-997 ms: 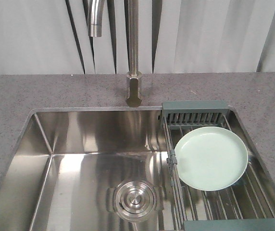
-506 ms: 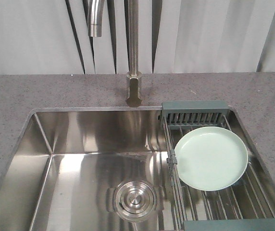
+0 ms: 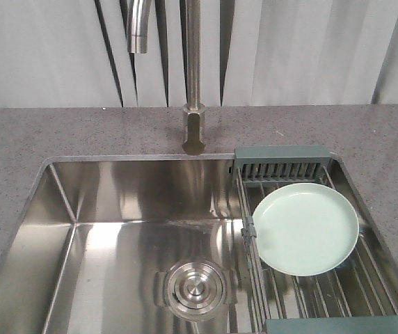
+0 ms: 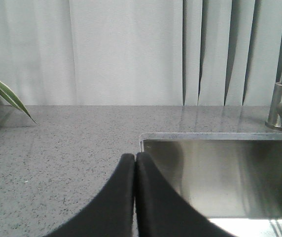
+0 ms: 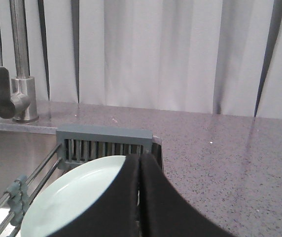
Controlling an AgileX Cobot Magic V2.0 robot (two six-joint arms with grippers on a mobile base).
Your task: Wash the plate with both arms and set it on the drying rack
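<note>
Plate (image 3: 305, 228) lies flat on drying rack (image 3: 280, 161) bars, right of sink basin (image 3: 129, 229). Left gripper (image 4: 135, 159) and right gripper (image 5: 140, 159) both pressed closed, empty. Risk: glossy rim slips sideways if pinched off-centre.

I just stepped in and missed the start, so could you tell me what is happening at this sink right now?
Nothing is being handled at this moment. The plate lies flat on the drying rack over the right side of the sink, and no water runs from the faucet. The left gripper is shut above the counter by the sink's corner, and the right gripper is shut in front of the plate, short of it, holding nothing.
</note>
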